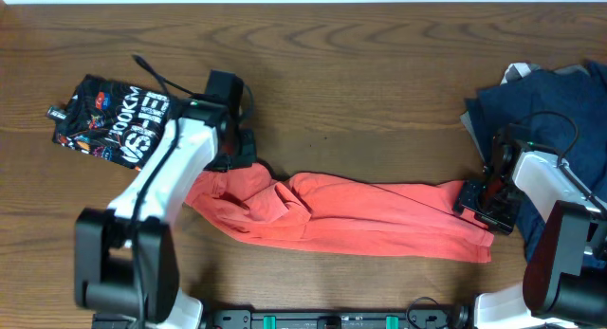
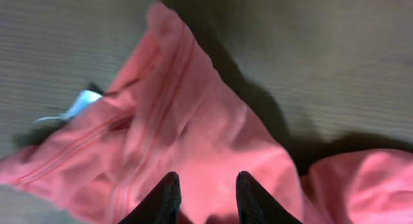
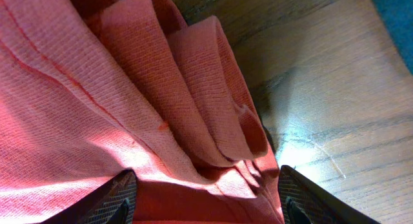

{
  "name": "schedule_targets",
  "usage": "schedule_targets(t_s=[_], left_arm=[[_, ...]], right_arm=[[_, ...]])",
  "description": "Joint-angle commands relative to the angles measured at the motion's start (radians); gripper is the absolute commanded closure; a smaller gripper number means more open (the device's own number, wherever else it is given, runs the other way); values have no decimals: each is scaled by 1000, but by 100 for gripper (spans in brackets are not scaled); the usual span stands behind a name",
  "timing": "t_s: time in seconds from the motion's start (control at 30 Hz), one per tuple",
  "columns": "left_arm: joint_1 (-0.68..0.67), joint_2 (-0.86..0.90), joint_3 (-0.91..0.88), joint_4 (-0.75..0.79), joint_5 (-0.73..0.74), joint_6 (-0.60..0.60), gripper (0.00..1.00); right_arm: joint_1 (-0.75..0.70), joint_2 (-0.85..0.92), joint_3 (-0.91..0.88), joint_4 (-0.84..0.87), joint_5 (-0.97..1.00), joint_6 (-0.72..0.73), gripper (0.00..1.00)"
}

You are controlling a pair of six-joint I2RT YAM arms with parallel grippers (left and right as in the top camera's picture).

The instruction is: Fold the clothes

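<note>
Overhead, my coral-red T-shirt [image 1: 351,215] lies stretched across the desk [image 1: 360,73] from 9 to 3 o'clock. Left wrist: left tool [image 2: 205,197] hovers part open above the fabric. Right wrist: right tool [image 3: 205,197] spread around bunched folds, which may slip.

- A robot test bench or lab: bare wooden table [image 1: 360,92].
- Two arm bases mounted along the table's near edge.
- T-shirts [image 1: 379,215] lie on the table as practice items.

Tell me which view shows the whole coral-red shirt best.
Overhead. It shows the coral-red shirt end to end, stretched across the table between the left gripper and right gripper. The left wrist view shows only one blurred end; the right wrist view shows close-up folds.
</note>
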Motion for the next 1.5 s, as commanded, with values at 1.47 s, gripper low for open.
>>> schedule_targets(t_s=[1.47], left_arm=[[469, 31, 7, 171, 138, -90, 40]], right_arm=[[-5, 70, -51, 104, -5, -7, 31]])
